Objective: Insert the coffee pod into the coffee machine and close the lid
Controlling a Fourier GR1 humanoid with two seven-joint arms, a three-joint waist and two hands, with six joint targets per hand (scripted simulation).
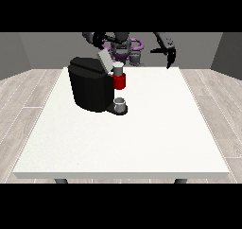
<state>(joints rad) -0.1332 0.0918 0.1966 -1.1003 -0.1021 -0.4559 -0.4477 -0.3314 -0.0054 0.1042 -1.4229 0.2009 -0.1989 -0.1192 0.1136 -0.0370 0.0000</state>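
Nearest, a small grey cup (pixel 120 104) sits below the black coffee machine's (pixel 90 85) raised grey lid (pixel 105 60); the empty, relaxed hand at the view's right (pixel 168 52) hovers well apart.

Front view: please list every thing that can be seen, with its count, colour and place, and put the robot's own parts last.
Table: one, white, fills the middle of the view.
Coffee machine: one, black, on the table's far part, toward the view's left.
Lid: one, grey, raised and tilted at the top of the machine.
Pod holder: one, red, on the machine's front; a small pale part sits on top of it, perhaps the coffee pod, I cannot tell.
Cup: one, grey, on the machine's base under the red part.
Hand at the view's right: one, black, raised above the table's far edge, holding nothing.
Hand at the view's left: one, black, above and behind the machine.
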